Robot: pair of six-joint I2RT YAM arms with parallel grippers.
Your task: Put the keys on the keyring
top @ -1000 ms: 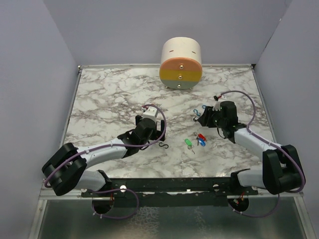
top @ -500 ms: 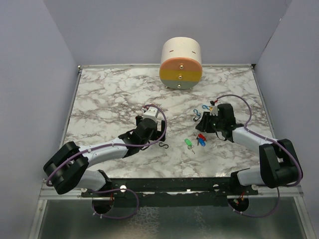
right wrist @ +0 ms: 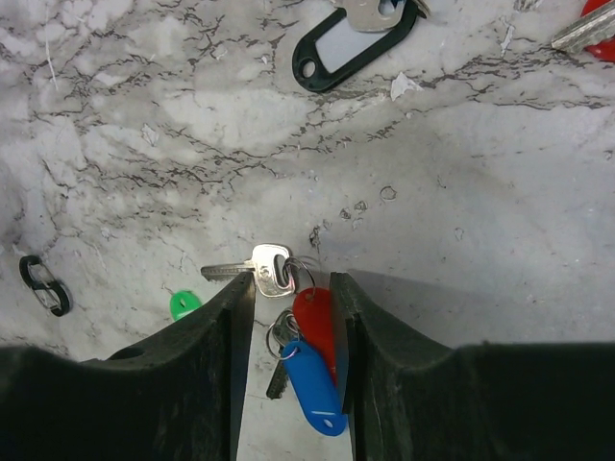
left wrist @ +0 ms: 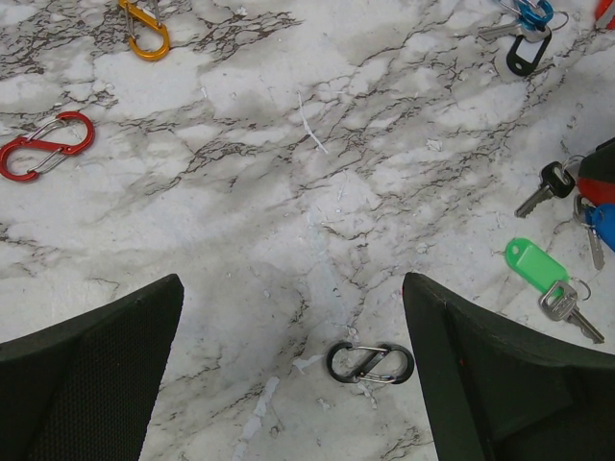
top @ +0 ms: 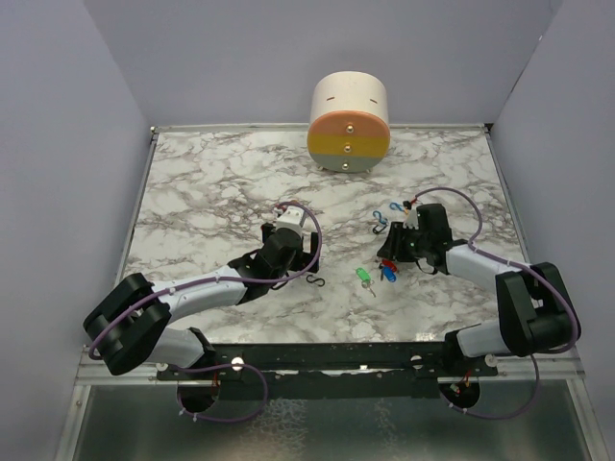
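Note:
Keys with plastic tags lie right of centre: a green tag [top: 363, 275] and a red and blue pair [top: 387, 272]. In the right wrist view my right gripper [right wrist: 293, 288] is low over the table. Its narrowly open jaws straddle the red tag [right wrist: 312, 322], the blue tag [right wrist: 312, 384] and a silver key [right wrist: 255, 269]; the red tag touches the right finger [right wrist: 384, 384]. My left gripper [left wrist: 293, 283] is wide open above a black S-clip [left wrist: 370, 363]. The green tagged key [left wrist: 534, 264] and a black-headed key [left wrist: 548, 184] lie to its right.
A round pastel drawer box [top: 349, 123] stands at the back. A blue clip [top: 381, 215] lies behind the right gripper. A red S-clip [left wrist: 46, 146], an orange S-clip [left wrist: 144, 29] and a black tag [right wrist: 351, 38] lie on the marble table [top: 211, 182].
My right gripper has moved toward the front of the table and down onto the red and blue tagged keys. The left arm has barely moved.

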